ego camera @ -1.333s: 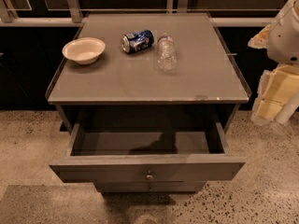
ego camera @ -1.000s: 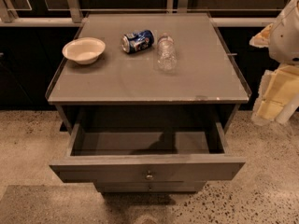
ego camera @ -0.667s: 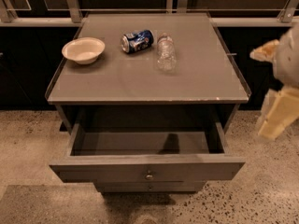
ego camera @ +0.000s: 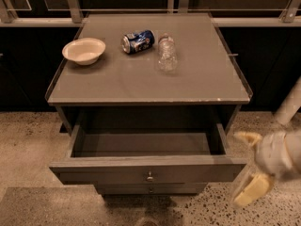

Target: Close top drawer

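At five o'clock on the cabinet top nothing legible appears. The only printed thing is the blue can, lying on its side at twelve o'clock, and its lettering is too small to read. The clear plastic bottle just beside it, toward one o'clock, also lies on its side, with no label I can make out. A cream bowl sits upright at ten o'clock, well apart from both.

The cabinet is grey wood with a thin raised lip along its sides, and it stands on a speckled stone floor. Behind it, at twelve o'clock, run dark panels and a pale metal rail.

The top drawer is pulled well out toward six o'clock. Its shallow box is open to view, and a small round knob sits at the centre of its flat front. A narrower drawer front shows just beneath it.

The gripper hangs at four o'clock, just off the drawer's right front corner. Its two yellowish fingers are spread wide with nothing between them.
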Robot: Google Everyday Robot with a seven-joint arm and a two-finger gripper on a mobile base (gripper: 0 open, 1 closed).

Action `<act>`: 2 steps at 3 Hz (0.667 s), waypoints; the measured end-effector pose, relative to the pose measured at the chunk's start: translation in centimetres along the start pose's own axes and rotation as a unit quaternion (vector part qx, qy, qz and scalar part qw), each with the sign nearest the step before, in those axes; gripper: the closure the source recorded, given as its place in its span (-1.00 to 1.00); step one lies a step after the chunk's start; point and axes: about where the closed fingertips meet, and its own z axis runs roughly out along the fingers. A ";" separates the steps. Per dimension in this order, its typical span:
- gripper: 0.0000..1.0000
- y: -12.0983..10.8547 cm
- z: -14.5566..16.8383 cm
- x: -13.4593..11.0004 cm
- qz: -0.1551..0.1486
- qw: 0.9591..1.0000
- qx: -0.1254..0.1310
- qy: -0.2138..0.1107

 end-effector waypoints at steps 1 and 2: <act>-1.00 3.1 9.1 5.8 0.062 0.996 -0.047 -0.037; -0.64 3.0 8.7 5.3 0.062 0.996 -0.047 -0.037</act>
